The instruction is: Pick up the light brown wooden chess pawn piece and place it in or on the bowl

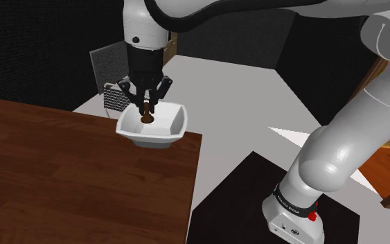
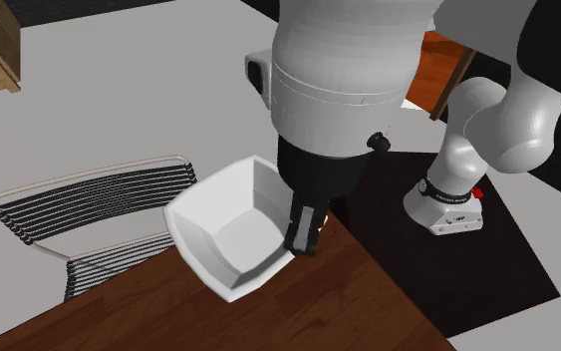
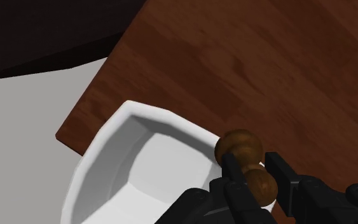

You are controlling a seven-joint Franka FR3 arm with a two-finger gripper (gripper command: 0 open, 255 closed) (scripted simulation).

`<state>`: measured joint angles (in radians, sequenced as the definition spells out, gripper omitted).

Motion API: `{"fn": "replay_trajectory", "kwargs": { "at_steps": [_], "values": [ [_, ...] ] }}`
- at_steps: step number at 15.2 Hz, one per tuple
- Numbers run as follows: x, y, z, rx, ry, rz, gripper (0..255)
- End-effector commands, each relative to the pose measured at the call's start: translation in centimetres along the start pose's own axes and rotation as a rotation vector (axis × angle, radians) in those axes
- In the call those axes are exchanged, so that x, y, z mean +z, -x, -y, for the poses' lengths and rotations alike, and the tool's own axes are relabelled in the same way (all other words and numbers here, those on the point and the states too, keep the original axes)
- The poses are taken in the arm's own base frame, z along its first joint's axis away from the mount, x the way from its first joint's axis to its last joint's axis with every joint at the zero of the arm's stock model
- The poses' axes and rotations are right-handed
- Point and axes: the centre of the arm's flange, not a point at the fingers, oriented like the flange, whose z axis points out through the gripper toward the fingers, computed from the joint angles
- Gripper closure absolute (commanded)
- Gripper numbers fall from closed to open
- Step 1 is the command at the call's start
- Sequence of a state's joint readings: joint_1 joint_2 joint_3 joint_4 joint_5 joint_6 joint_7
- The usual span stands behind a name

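- Pawn, brown and round-headed: pinched between the two black fingers, base sticking out past their tips.
- Hangs over the white bowl, seemingly nearer the rim on one side of the fingers than the hollow's middle.
- Risks striking that rim on release, then bouncing or rolling out onto the wooden counter.
- Could also swivel in the pinch, being round and narrow, and drop askew.
- Calls for a careful descent too, given the bowl's perch at the counter's corner: easily shoved over the edge by a knock from the fingers.
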<state>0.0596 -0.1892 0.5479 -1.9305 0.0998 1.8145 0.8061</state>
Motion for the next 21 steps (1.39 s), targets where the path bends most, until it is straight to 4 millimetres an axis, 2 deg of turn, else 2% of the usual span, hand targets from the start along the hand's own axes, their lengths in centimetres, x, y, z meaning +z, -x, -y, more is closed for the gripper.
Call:
{"fn": "replay_trajectory", "kwargs": {
  "at_steps": [1,9,10,21],
  "values": [
    [-0.2,-2.4,-1.3,-0.001,0.000,0.000,255],
    [-0.8,-11.4,-6.7,-0.001,0.000,0.000,255],
    [-0.8,-12.0,-7.0,-0.001,0.000,0.000,255],
    [5.0,-11.8,-7.2,-0.001,0.000,0.000,255]
  ]
}}
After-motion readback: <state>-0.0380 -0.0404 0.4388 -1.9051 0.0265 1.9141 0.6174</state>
